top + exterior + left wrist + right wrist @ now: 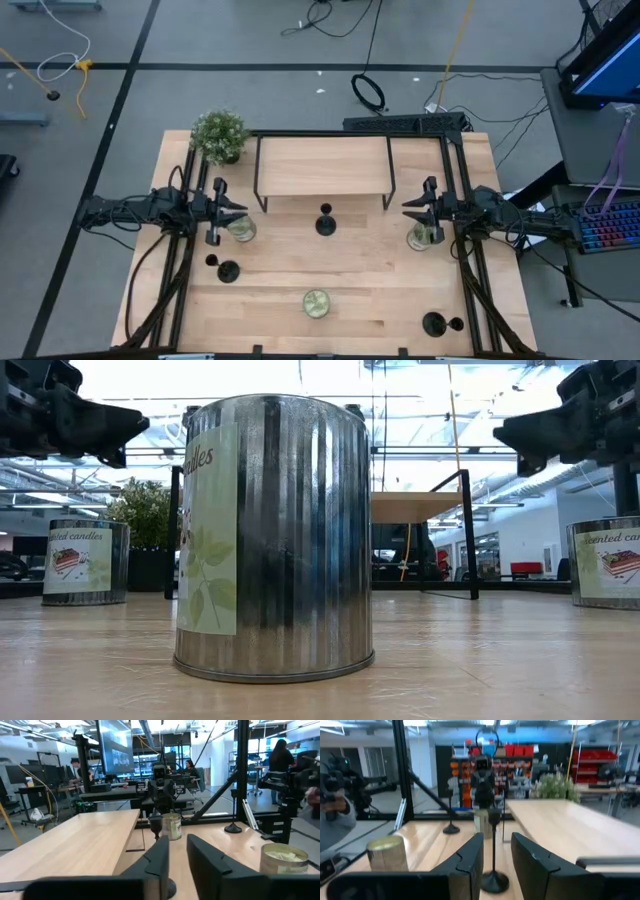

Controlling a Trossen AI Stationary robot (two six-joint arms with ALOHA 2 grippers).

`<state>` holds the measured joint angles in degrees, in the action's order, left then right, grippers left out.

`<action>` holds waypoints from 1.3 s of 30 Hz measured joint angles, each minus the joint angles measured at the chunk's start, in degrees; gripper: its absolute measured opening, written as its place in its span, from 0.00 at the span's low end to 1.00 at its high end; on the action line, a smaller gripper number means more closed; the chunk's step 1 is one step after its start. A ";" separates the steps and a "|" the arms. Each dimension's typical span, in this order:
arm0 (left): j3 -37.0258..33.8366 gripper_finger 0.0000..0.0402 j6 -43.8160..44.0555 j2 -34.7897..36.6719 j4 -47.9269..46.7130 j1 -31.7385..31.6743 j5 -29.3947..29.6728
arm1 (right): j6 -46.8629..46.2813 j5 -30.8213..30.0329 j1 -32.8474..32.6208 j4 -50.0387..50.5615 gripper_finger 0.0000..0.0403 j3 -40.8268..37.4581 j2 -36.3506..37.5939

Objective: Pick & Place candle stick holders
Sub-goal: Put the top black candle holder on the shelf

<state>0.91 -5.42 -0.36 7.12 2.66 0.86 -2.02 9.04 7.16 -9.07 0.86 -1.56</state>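
Three matte-black candle stick holders stand upright on their disc bases on the wooden table: one in the centre (pixel 325 222), one near left (pixel 228 270), one near right (pixel 433 323). My left gripper (pixel 238 212) hovers open at the table's left and points toward the centre holder (pixel 156 822), which is far off. My right gripper (pixel 408 212) hovers open at the right. The centre holder (pixel 493 850) shows between its fingers but stands well ahead of them. Both grippers are empty.
A black-framed wooden shelf (pixel 322 165) stands at the far centre and a potted plant (pixel 220 135) at the far left. Three candle tins stand on the table: below my left gripper (pixel 240 230), below my right gripper (pixel 422 238) and near centre (pixel 316 303). People show beyond the table.
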 joint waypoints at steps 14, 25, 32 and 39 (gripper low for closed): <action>0.00 0.43 -1.93 0.00 0.45 -0.02 5.17 | 4.86 0.08 -0.13 -11.35 0.23 -0.02 -0.08; 0.00 0.44 -1.77 -0.01 1.50 -0.02 6.08 | 5.14 0.17 -0.19 -29.73 0.26 -0.02 -11.60; 0.00 0.44 1.76 -0.02 4.24 -0.02 5.06 | 3.97 0.04 -0.20 -48.53 0.41 0.09 -30.45; 0.00 0.44 3.46 -3.33 8.63 0.48 0.61 | -0.66 0.06 -2.18 -49.78 0.46 6.98 -48.24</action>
<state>0.91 -1.96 -3.69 15.76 3.14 1.47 -2.67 9.10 4.98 -58.85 7.84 -49.81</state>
